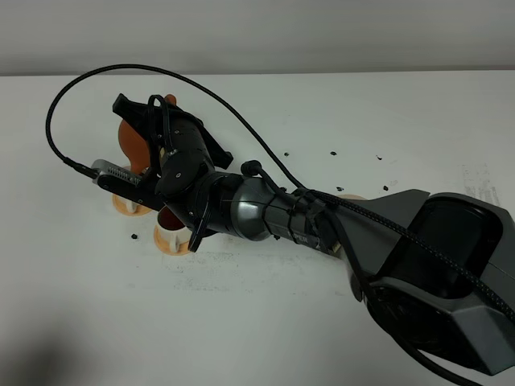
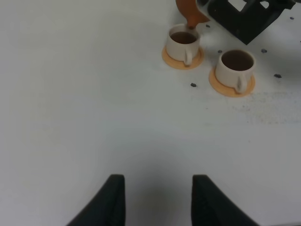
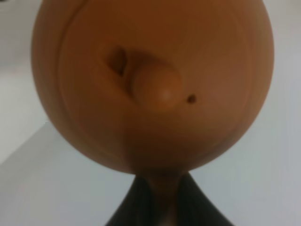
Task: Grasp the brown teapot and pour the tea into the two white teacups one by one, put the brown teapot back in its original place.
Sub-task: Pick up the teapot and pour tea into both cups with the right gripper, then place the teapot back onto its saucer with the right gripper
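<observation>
My right gripper [image 1: 149, 121] reaches across to the left and is shut on the handle of the brown teapot [image 1: 129, 141]. In the right wrist view the teapot [image 3: 150, 84] fills the frame, lid knob toward the camera, with its handle between the gripper [image 3: 160, 197] fingers. The pot is tipped, its spout [image 2: 190, 14] just over the rim of one white teacup [image 2: 183, 40]. The other teacup [image 2: 237, 66] stands beside it. Both hold dark tea [image 2: 236, 60] and sit on orange saucers. From above, the arm hides most of the left cup and part of the right one. My left gripper [image 2: 157, 181] hangs open over bare table.
A sliver of the pale beige dish [image 1: 352, 196] shows behind the right arm near the middle of the white table [image 1: 96, 305]. Small black specks [image 1: 334, 153] lie scattered around the cups and the dish. A black cable [image 1: 72, 88] loops above the right arm.
</observation>
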### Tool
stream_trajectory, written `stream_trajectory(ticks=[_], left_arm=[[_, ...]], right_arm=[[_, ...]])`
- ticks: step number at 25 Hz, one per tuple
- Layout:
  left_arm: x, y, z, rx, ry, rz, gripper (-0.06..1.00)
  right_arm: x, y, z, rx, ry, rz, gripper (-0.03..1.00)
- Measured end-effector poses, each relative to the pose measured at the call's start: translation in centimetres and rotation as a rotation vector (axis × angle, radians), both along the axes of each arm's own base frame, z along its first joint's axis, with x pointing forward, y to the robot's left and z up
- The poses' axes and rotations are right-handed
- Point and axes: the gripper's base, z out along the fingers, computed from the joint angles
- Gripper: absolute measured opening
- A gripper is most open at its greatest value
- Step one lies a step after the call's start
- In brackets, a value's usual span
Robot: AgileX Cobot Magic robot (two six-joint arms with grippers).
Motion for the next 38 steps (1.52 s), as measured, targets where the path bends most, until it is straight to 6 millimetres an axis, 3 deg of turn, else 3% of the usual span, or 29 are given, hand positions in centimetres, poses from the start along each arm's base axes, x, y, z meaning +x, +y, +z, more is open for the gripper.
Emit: stream_trajectory(ticks=[5, 10, 15, 24, 31, 38], left_arm=[[0.0, 0.0, 0.0, 0.0, 0.0, 0.0, 0.36], [0.0, 0.0, 0.0, 0.0, 0.0, 0.0, 0.36], [0.0, 0.0, 0.0, 0.0, 0.0, 0.0, 0.36], [0.0, 0.0, 0.0, 0.0, 0.0, 0.0, 0.36], [0.0, 0.0, 0.0, 0.0, 0.0, 0.0, 0.36], [0.0, 0.0, 0.0, 0.0, 0.0, 0.0, 0.36]], right_arm=[[0.1, -0.3, 0.8, 0.056, 0.034, -0.014, 0.12], [0.2, -1.0, 3.0, 0.191, 0.106, -0.064, 0.12], [0.7, -2.6, 4.6, 0.395, 0.267, -0.17, 0.12], [2.2, -5.6, 5.5, 0.761, 0.621, -0.443, 0.12], [3.2, -7.9, 4.8, 0.921, 0.804, -0.623, 0.12], [3.2, -7.4, 3.3, 0.944, 0.918, -0.713, 0.12]])
